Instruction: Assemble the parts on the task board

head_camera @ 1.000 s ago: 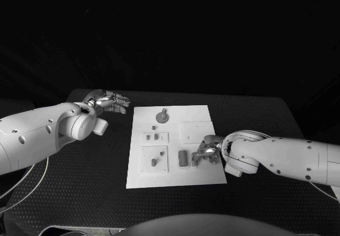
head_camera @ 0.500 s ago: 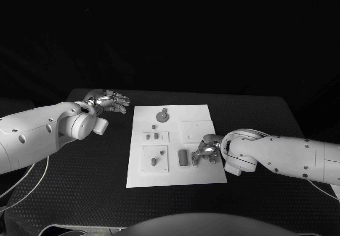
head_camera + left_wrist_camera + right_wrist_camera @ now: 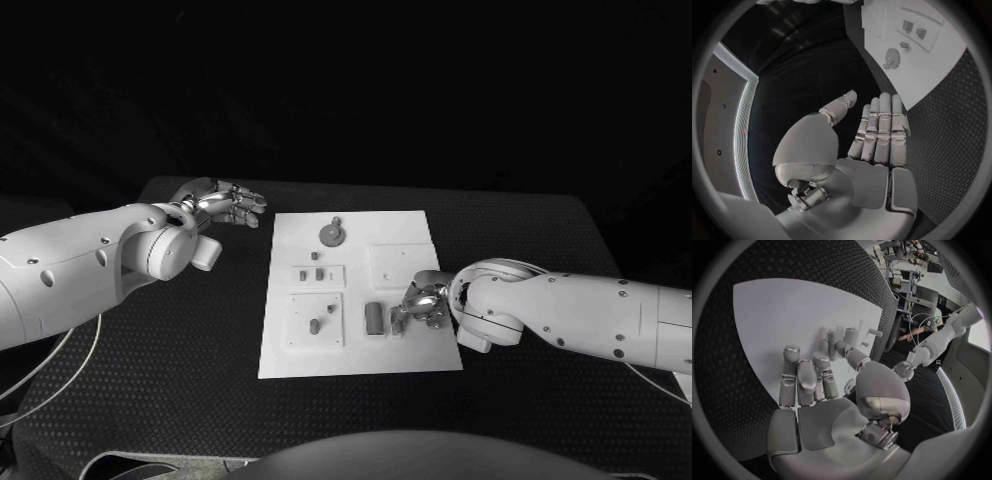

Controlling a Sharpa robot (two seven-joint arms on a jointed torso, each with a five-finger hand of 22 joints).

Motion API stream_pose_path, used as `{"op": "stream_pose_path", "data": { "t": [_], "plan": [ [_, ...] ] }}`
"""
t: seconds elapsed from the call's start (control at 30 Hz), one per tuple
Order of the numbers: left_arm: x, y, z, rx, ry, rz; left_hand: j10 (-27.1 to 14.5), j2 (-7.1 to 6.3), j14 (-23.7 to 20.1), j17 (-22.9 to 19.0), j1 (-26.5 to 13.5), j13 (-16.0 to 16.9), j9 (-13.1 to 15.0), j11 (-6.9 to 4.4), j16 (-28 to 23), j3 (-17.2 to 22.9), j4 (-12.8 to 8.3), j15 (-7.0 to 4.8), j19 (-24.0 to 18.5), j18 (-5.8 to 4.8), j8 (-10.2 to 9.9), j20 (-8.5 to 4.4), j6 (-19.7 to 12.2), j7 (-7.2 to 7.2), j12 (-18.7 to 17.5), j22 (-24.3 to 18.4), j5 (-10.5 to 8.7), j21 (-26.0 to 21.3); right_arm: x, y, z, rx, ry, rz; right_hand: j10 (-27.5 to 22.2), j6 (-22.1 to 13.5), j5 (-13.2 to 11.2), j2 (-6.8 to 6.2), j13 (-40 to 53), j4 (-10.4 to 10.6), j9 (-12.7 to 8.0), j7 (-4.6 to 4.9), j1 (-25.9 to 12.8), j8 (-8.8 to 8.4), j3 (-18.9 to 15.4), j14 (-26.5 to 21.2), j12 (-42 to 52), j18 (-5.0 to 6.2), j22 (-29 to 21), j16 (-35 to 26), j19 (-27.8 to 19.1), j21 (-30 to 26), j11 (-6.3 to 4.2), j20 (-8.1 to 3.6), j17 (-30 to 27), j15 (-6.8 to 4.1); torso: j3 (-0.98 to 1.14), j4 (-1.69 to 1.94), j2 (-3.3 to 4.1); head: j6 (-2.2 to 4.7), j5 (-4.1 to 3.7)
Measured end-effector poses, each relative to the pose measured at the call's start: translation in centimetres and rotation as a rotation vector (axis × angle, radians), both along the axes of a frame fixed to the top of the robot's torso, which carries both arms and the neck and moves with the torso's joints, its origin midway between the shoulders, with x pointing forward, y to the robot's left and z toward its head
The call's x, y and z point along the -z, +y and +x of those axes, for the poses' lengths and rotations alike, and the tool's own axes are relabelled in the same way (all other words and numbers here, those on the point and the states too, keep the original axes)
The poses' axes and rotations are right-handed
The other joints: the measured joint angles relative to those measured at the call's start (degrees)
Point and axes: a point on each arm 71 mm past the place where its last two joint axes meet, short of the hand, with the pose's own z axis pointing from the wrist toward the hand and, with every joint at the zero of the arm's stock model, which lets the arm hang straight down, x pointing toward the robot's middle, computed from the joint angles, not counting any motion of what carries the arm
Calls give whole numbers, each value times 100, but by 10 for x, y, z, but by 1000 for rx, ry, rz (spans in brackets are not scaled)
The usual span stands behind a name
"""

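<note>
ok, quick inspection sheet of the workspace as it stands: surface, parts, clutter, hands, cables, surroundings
Surface: black table, textured mat.
Job's things: white board mid-table; round part at its far end, small parts mid-board, upright part by the right hand.
Clutter: nothing seen.
Hands: left hand off the board's far left corner, fingers straight, holding nothing; right hand on the board's right side, grasp cannot be told.
Cables: thin cable under the left arm.
Surroundings: dark.
</note>
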Motion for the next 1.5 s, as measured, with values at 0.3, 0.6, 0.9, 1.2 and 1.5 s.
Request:
{"op": "stream_pose_path", "data": {
  "t": [0.3,0.6,0.9,1.2,1.5],
  "plan": [
    [0,0,0,1,1,0,0,0,0,4,0,0,0,0,0,0,0,0,0,0,0,0,0,0,0,0,0,0,4,0,-2,-4,10,-8,-22,-5,28,-391,-10,351,-183,3,-137,-47,62,-45,0,18,0,0,-10,-33,20,9,-47,0,-2,-2,0,-9,-3],
    [0,0,0,1,1,0,0,0,0,8,0,0,0,0,0,0,0,0,0,0,0,0,0,0,0,0,0,0,4,2,-3,-12,13,-8,-22,-5,27,-406,-13,386,-183,3,-132,-47,66,-65,0,28,0,0,-11,-33,21,10,-53,-3,-2,-2,0,-17,-5],
    [0,-1,0,3,2,0,0,0,0,13,0,0,1,0,0,0,0,0,0,0,19,0,0,0,0,0,0,0,4,3,-5,-16,16,-1,-22,-5,27,-406,-12,427,-188,3,-132,-50,59,-67,0,28,0,0,3,-33,21,-3,-54,-3,-2,-3,0,-19,-3],
    [0,-1,0,3,2,0,0,0,0,18,0,0,-4,0,0,0,0,0,0,0,19,0,0,0,0,0,0,0,3,2,-7,-19,13,13,-22,-4,28,-627,-17,661,-208,2,-244,-52,57,-75,0,24,0,0,3,-54,21,-3,-54,4,-2,-2,0,-7,8],
    [0,-1,0,3,4,0,0,0,0,22,0,-5,-4,0,0,-16,16,0,0,0,19,0,0,0,0,0,0,0,1,1,-8,-13,0,27,-22,-3,27,-791,-18,808,-213,0,-275,-47,87,-74,0,-5,0,0,23,-54,21,-23,-54,8,-3,-3,-1,1,12]
  ]
}}
